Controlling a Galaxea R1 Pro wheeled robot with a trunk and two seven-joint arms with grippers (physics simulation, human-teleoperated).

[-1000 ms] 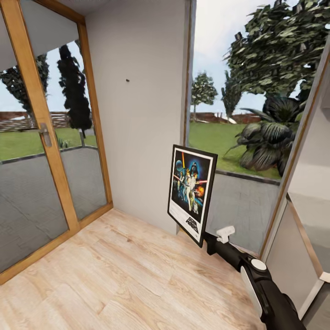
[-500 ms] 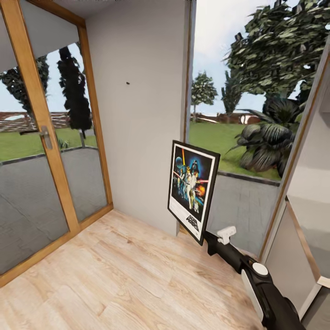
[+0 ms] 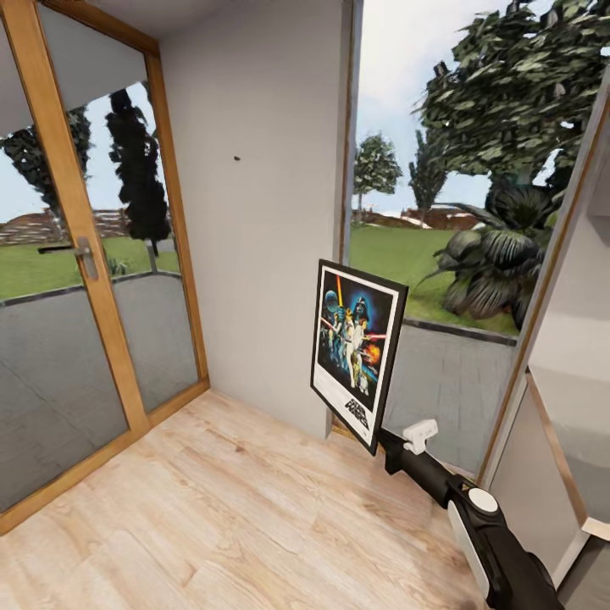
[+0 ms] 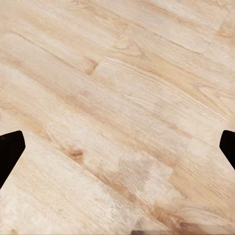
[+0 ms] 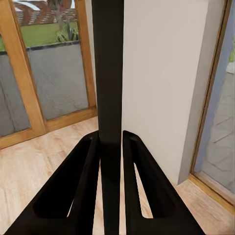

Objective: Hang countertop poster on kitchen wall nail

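The right gripper [image 5: 111, 161] pinches the poster [image 3: 356, 350] by its lower edge, holding it upright beside the grey wall [image 3: 254, 254], well below the nail [image 3: 235, 158]. Held so low, the frame may swing or slip while lifting. The left gripper [image 4: 117, 152] hangs spread over the floor [image 4: 122, 88].

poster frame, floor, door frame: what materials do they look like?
Poster: black frame, probably plastic or painted wood, around a printed sheet; clamped in the right pincer.
Floor: pale wood planks, grain and knots visible.
Door frame: warm varnished wood around glass.
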